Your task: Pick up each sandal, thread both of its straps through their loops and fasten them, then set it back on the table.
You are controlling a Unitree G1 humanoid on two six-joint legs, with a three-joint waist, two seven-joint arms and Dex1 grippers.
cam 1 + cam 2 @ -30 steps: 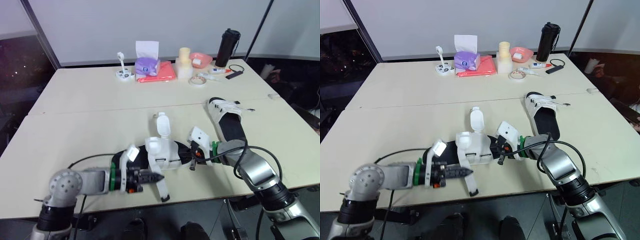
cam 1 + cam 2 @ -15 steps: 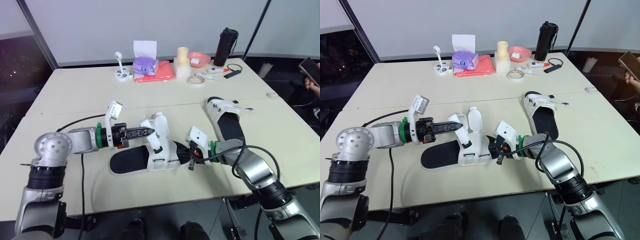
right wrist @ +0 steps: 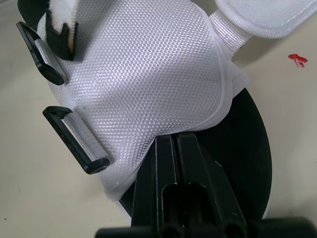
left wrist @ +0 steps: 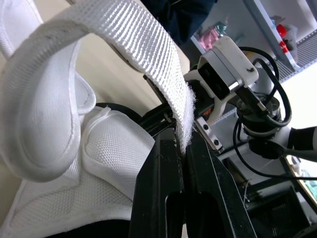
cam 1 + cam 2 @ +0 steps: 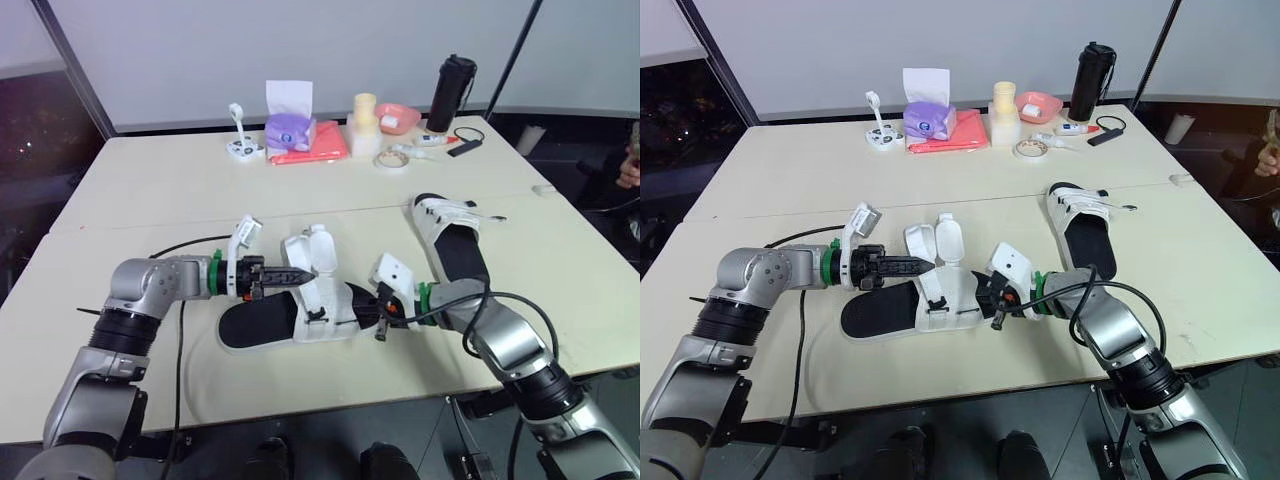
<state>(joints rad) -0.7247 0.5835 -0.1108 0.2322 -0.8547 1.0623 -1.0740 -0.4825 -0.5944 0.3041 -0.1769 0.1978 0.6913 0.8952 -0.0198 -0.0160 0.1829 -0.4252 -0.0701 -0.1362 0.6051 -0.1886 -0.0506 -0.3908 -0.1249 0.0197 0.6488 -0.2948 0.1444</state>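
Since a second ago the left gripper has swung from the near edge of the cream tabletop to the far side of the black-soled sandal with a white mesh upper, taking the white webbing strap with it. Its jaws are clenched on that strap, which arches up from the upper and back into the pinch. The sandal lies flat on the tabletop near the front edge. Its long axis runs left to right, with the bare black insole toward the robot's left and the covered end toward the right. The right gripper meets that covered end, jaws clamped on the rim of the mesh where it joins the sole. Two black plastic loops stand out from the side of the upper. The second sandal lies just beyond the right arm, its long axis running away from the robot, straps at the far end.
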